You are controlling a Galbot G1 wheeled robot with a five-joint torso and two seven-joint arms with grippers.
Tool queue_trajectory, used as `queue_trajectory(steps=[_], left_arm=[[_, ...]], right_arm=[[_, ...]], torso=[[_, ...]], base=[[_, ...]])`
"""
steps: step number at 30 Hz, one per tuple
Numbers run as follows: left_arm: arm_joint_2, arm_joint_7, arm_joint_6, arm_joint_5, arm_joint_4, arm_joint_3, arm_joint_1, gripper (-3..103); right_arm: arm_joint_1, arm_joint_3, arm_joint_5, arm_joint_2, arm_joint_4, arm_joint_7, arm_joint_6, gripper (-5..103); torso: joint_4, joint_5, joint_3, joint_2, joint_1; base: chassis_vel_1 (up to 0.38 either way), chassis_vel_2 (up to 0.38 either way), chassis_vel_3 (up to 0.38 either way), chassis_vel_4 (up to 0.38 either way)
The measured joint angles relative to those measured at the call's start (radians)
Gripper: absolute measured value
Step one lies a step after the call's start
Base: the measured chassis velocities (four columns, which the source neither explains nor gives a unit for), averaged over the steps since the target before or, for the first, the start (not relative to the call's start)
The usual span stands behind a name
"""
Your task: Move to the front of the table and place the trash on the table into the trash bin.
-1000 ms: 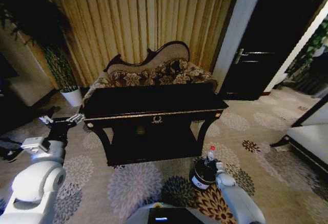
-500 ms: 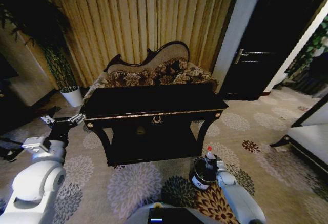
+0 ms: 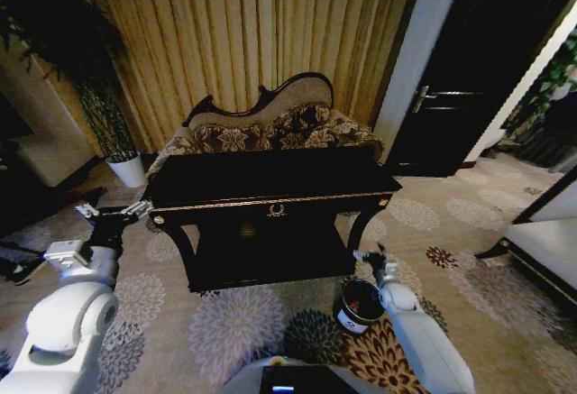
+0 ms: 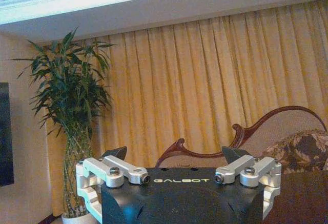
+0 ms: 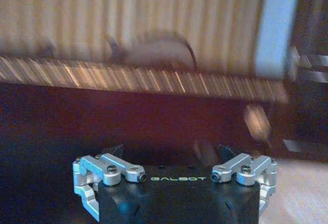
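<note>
The dark glossy table point(image 3: 270, 178) with gold trim stands in front of me, and its top looks bare. The small round trash bin point(image 3: 358, 305) sits on the carpet by the table's right front leg. My right gripper point(image 3: 370, 253) hovers open above the bin with nothing between its fingers. In the right wrist view the right gripper point(image 5: 169, 151) is spread open, facing the blurred table edge point(image 5: 154, 80). The trash is hidden, and the bin's inside is too dark to read. My left gripper point(image 3: 113, 210) hangs open beside the table's left end, and the left gripper point(image 4: 174, 155) is also empty in the left wrist view.
A carved floral sofa point(image 3: 270, 128) stands behind the table, against yellow curtains. A white pot with a tall plant point(image 3: 126, 170) is at the back left. A dark door point(image 3: 442, 105) is at the back right, and a white seat point(image 3: 545, 250) at the far right. Patterned carpet covers the floor.
The red-capped bottle that my right gripper held over the bin sank lower and is gone from the gripper. The right gripper has opened and risen well up. The left arm barely moved.
</note>
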Motion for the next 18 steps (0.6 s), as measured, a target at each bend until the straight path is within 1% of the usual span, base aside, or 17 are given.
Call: queue_trajectory(steps=[1,2,3,4,6,7,8,9,10,12,18], left_arm=[[0.0,0.0,0.0,0.0,0.0,0.0,0.0,100],[0.0,0.001,0.001,0.002,0.0,0.003,-0.001,100],[0.0,0.001,0.001,0.005,0.001,0.003,-0.001,100],[0.0,0.001,0.001,0.005,0.001,0.003,-0.001,100],[0.0,0.004,0.002,0.015,0.006,0.001,0.003,100],[0.0,0.005,0.002,0.017,0.007,-0.001,0.006,100],[0.0,0.005,0.002,0.017,0.007,-0.001,0.006,100],[-0.001,0.005,0.002,0.018,0.009,-0.003,0.009,100],[-0.001,0.005,0.002,0.018,0.009,-0.003,0.009,100],[-0.002,0.005,0.001,0.02,0.013,-0.006,0.014,100],[-0.001,0.006,0.001,0.02,0.016,-0.008,0.015,100]], right_arm=[[0.0,0.0,0.0,0.0,0.0,0.0,0.0,100],[-0.025,-0.004,-0.001,0.008,0.109,0.0,-0.02,100],[-0.043,-0.012,-0.001,0.015,0.175,0.0,-0.038,100],[-0.043,-0.012,-0.001,0.015,0.175,0.0,-0.038,100],[-0.099,-0.048,-0.005,0.035,0.356,0.0,-0.09,100],[-0.117,-0.061,-0.01,0.045,0.408,0.0,-0.103,100],[-0.117,-0.061,-0.01,0.045,0.408,0.0,-0.103,100],[-0.148,-0.08,-0.026,0.061,0.478,0.0,-0.123,100],[-0.148,-0.08,-0.026,0.061,0.478,0.0,-0.123,100],[-0.188,-0.109,-0.061,0.083,0.558,0.0,-0.141,100],[-0.199,-0.112,-0.08,0.086,0.581,0.0,-0.146,100]], torso=[[0.0,0.0,0.0,0.0,0.0],[0.0002,-0.0005,0.0,0.0,0.0],[0.0003,-0.0003,0.0,0.0,0.0],[0.0003,-0.0003,0.0,0.0,0.0],[0.0002,-0.0003,0.0,0.0,0.0],[0.0003,-0.0004,0.0,0.0,0.0],[0.0003,-0.0004,0.0,0.0,0.0],[0.0002,-0.0002,0.0,0.0,0.0],[0.0002,-0.0002,0.0,0.0,0.0],[0.0001,-0.0002,0.0,0.0,0.0],[0.0002,0.0,0.0,0.0,0.0]], base=[[0.0,0.0,0.0,0.0],[0.0,0.0,0.0,0.0],[0.0,0.0,0.0,0.0],[0.0,0.0,0.0,0.0],[0.0,0.0,0.0,0.0],[0.0,0.0,0.0,0.0],[0.0,0.0,0.0,0.0],[0.0,0.0,0.0,0.0],[0.0,0.0,0.0,0.0],[0.0,0.0,0.0,0.0],[0.059,-0.057,-0.045,0.058]])
